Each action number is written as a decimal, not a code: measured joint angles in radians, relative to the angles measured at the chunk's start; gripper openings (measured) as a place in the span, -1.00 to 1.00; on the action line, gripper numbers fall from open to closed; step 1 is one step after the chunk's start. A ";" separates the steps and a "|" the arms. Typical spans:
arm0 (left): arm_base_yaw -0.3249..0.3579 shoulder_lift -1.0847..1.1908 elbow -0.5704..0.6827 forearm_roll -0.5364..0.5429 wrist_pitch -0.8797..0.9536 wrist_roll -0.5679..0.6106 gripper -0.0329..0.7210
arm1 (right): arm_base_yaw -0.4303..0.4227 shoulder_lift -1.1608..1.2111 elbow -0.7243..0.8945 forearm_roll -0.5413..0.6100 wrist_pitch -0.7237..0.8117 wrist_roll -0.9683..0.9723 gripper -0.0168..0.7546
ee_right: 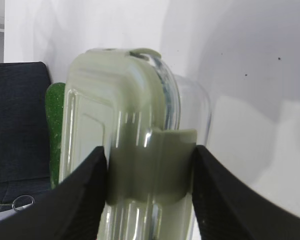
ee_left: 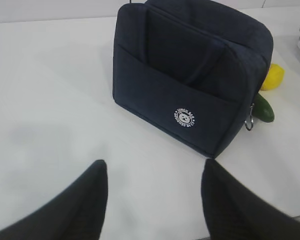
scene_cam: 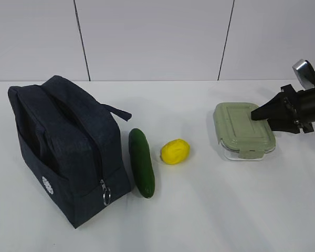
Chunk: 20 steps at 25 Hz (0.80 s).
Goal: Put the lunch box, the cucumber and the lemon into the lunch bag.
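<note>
**Right gripper closes around the lunch box**

Exterior: our right gripper (scene_cam: 258,114) meets the lunch box (scene_cam: 243,129); cucumber (scene_cam: 142,162) and lemon (scene_cam: 175,151) lie beside the open lunch bag (scene_cam: 63,147).

Left wrist: our left gripper (ee_left: 152,192) hangs spread wide, empty.

Right wrist: both fingers (ee_right: 85,187) straddle the box's side clip, apparently touching.

A plain white table (scene_cam: 210,210) carries everything. At the left of the exterior view the dark navy lunch bag (scene_cam: 63,147) stands upright on it, zipper ring hanging at its near corner. Just right of the bag lies the cucumber (scene_cam: 142,162), lengthwise toward the camera, then the lemon (scene_cam: 175,151) near it. The lunch box (scene_cam: 243,129) rests flat at the right, well apart from the lemon.
</note>
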 joint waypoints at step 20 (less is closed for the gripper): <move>-0.005 0.515 0.000 -0.283 -0.402 0.000 0.28 | 0.047 -0.014 0.000 0.016 0.000 0.037 0.06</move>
